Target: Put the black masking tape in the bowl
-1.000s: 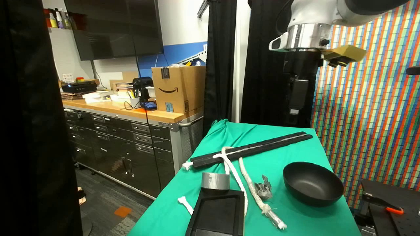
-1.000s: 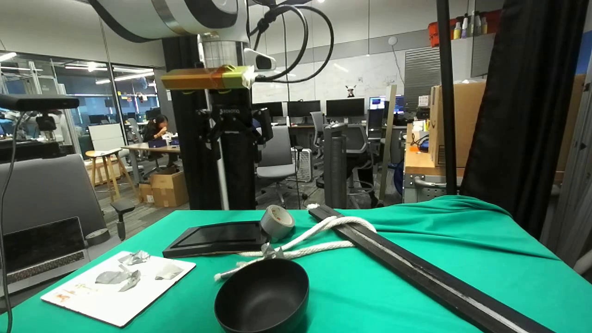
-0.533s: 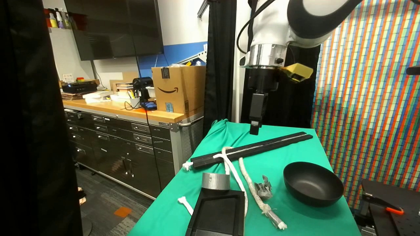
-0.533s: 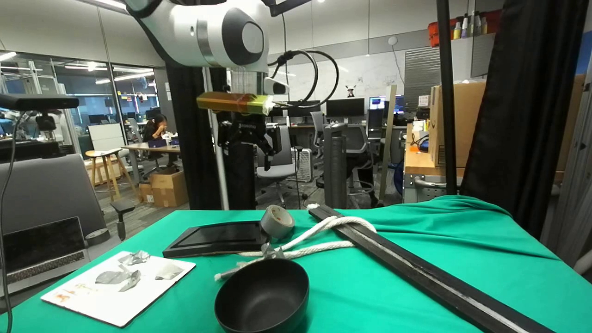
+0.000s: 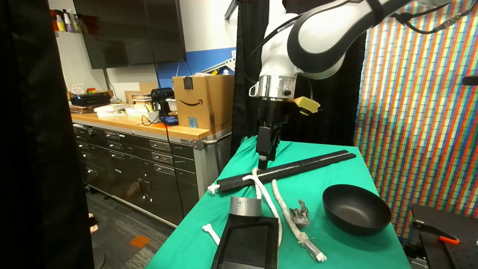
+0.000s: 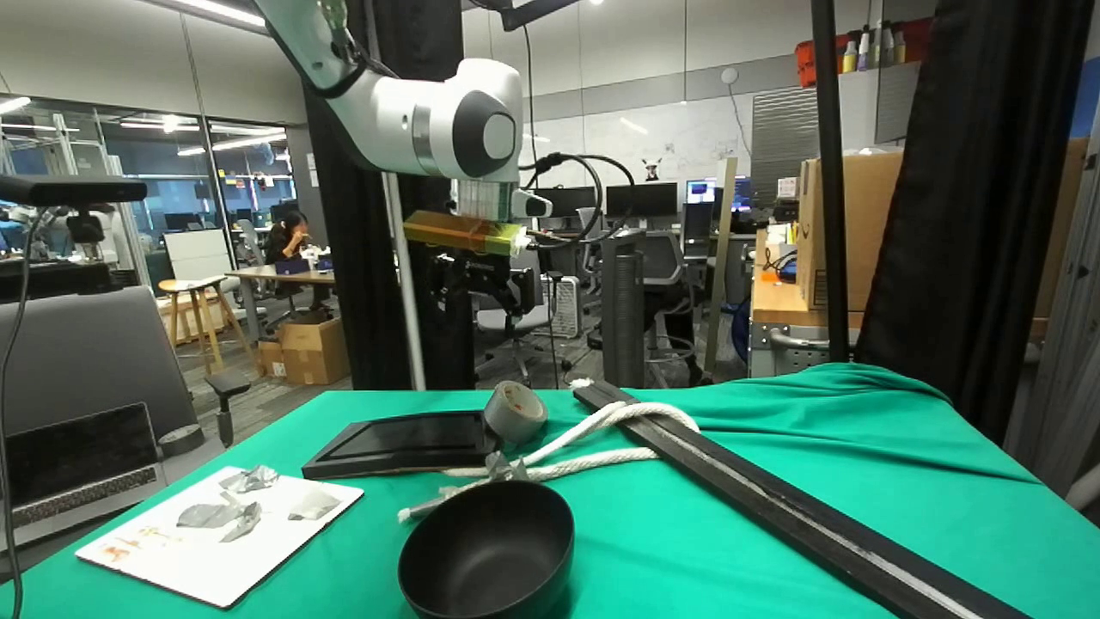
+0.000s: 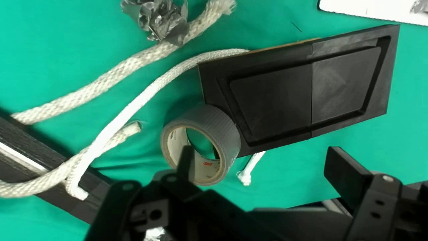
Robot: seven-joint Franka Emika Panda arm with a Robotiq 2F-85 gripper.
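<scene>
A grey tape roll (image 5: 245, 206) leans tilted on the end of a flat black slab (image 5: 249, 243); in the wrist view the roll (image 7: 219, 130) shows a pale core. No black roll shows on the table. A small dark roll (image 6: 180, 440) lies beside a laptop off the table; I cannot tell if it is the black masking tape. The matte black bowl (image 5: 354, 211) stands upright and empty; it also shows in an exterior view (image 6: 490, 550) but not in the wrist view. My gripper (image 7: 265, 167) is open and empty, above the table near the grey roll.
A long black rod (image 6: 773, 499) lies across the table. White ropes (image 7: 100, 82) run over it and near the slab. Crumpled grey tape (image 7: 160, 20) lies by a rope. A white board (image 6: 215, 542) with tape scraps lies at a table edge.
My gripper has come down towards the table and moved nearer the grey roll and rod. It stays open. The objects on the table have not moved.
</scene>
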